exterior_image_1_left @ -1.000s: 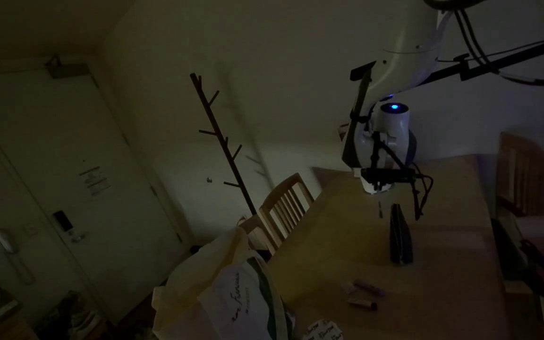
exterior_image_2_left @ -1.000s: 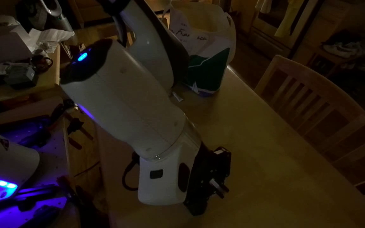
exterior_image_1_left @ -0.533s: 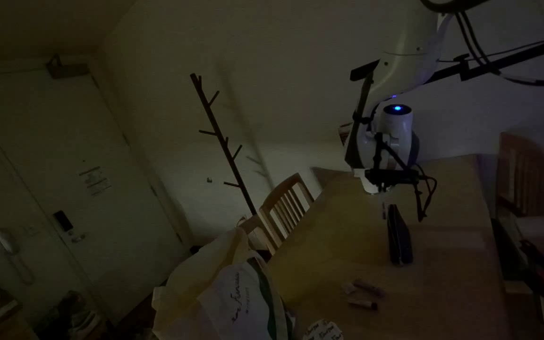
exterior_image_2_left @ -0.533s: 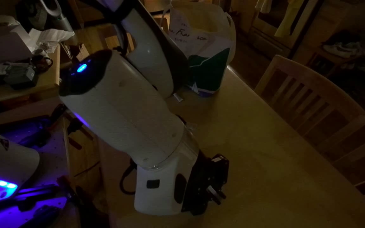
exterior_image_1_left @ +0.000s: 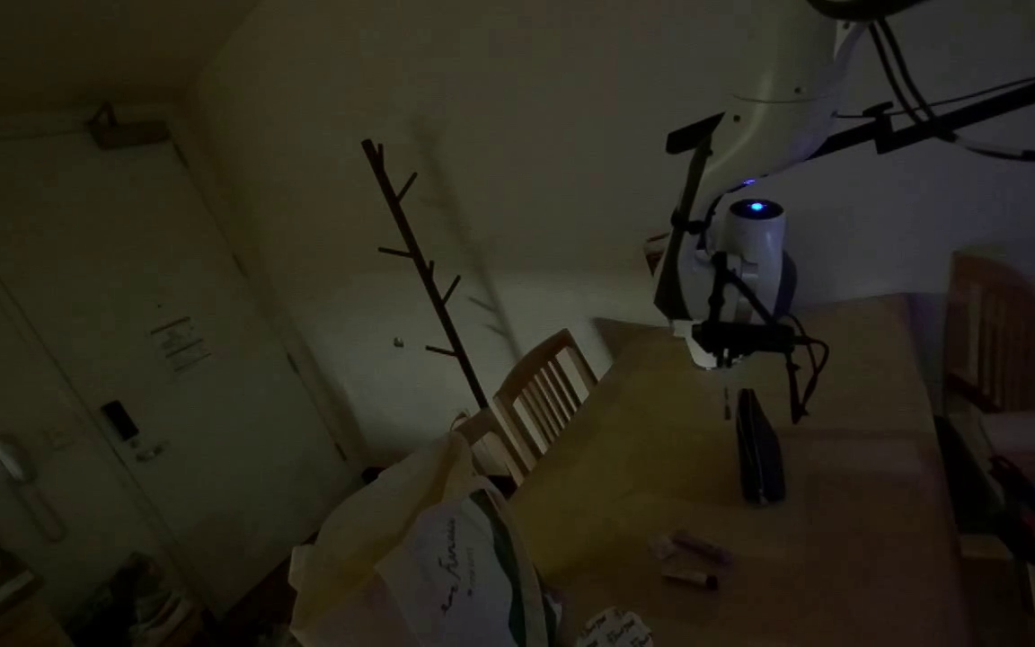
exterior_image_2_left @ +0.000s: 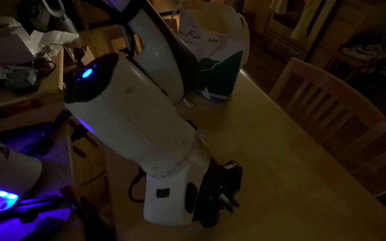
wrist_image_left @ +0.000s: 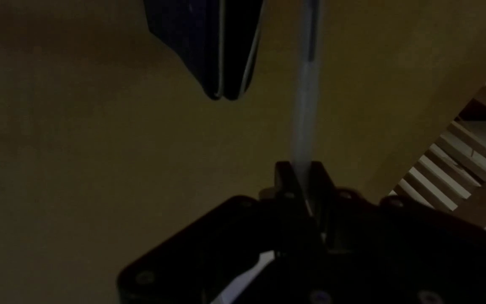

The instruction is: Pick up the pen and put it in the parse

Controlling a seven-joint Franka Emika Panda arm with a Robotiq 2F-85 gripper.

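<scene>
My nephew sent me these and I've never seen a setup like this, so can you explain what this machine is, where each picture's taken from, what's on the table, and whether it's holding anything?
The mostly white machine is a robot arm; the dark grasping part at its tip is the end effector. Two views are taken from outside the robot, from different places. The wrist view is taken from the arm itself, looking past the end effector toward the wooden table. On it rest a dark, narrow pouch and, nearby, a small stick with a dark end, too dim to name. A large printed bag stands there too. The end effector is closed on a slim pen, held above the table, not in the pouch.
</scene>
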